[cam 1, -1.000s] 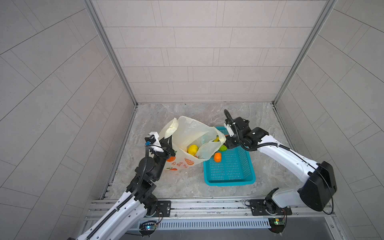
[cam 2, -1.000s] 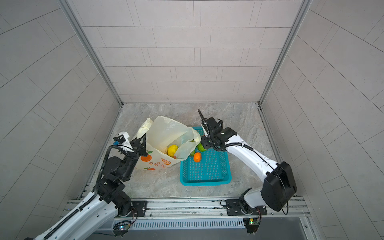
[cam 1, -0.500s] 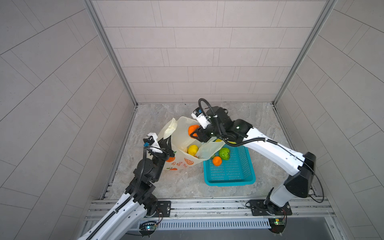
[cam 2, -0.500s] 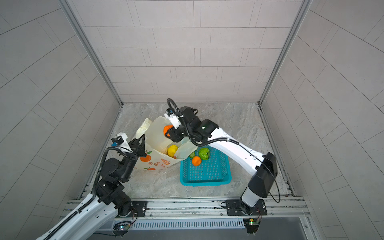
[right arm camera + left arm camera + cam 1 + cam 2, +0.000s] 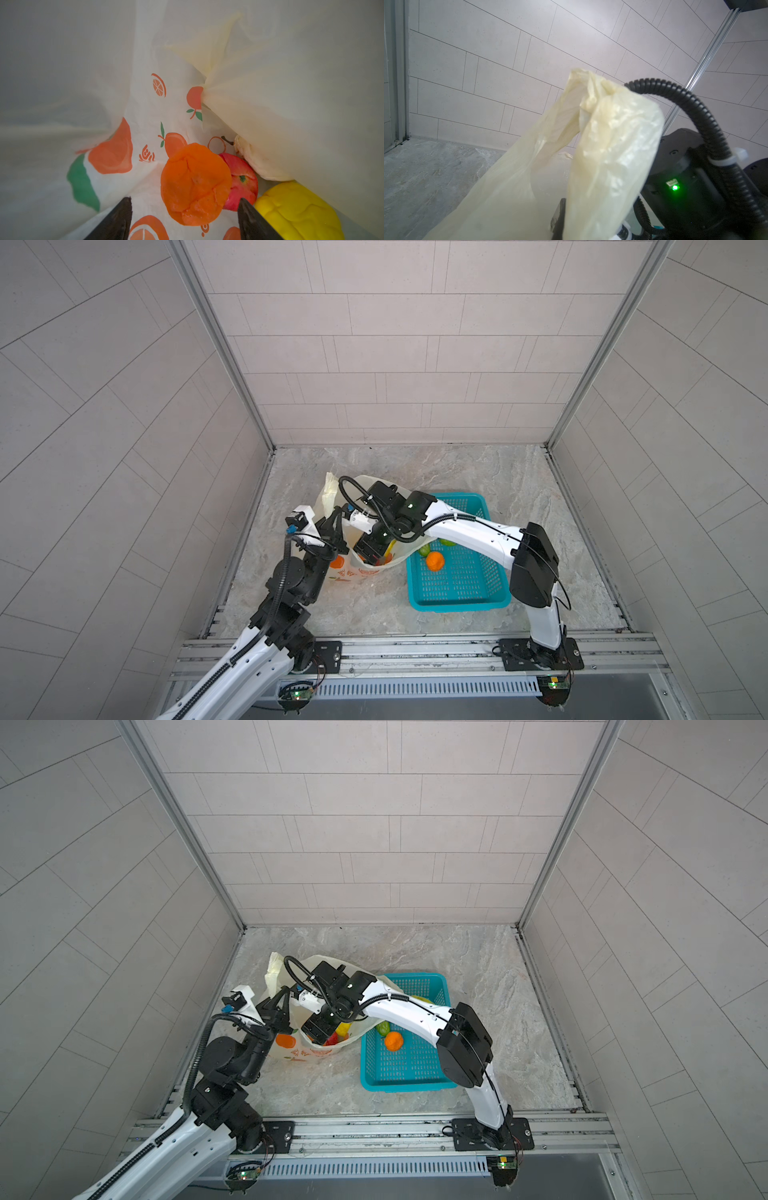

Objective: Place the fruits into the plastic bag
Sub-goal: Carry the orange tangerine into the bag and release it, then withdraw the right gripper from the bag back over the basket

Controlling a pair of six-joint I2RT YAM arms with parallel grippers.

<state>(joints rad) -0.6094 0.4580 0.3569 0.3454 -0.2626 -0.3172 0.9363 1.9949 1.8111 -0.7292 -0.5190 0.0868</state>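
My left tool (image 5: 334, 531) is pinched shut on the near rim of the thin, translucent cream-yellow plastic bag (image 5: 357, 572) printed with orange fruits. The film is lifted at that point, so the mouth faces up. In my left wrist view the film drapes over one dark finger (image 5: 558, 216) and a handle loop (image 5: 591, 99) stands above it.

The bag sits on the grey marbled worktop (image 5: 519, 489), touching the left side of the teal perforated plastic basket (image 5: 457, 601).

My right tool (image 5: 185, 200) reaches across the middle and down through the bag's mouth. Its two black fingers (image 5: 116, 220) are spread wide and hold nothing. Between them, touching neither, a flattened orange toy fruit (image 5: 195, 185) lies on the bag's printed bottom. A red apple-like toy fruit (image 5: 243, 185) lies against it, and a bumpy yellow toy fruit (image 5: 295, 209) sits just beside the red one. A pale cream lump (image 5: 264, 164) lies behind them, and I cannot tell what it is.

In both top views a round orange toy fruit (image 5: 435, 561) sits in the basket's left half, with a green toy piece (image 5: 424, 549) just beside it near the bag. A second green piece (image 5: 446, 542) shows partly under my right arm.
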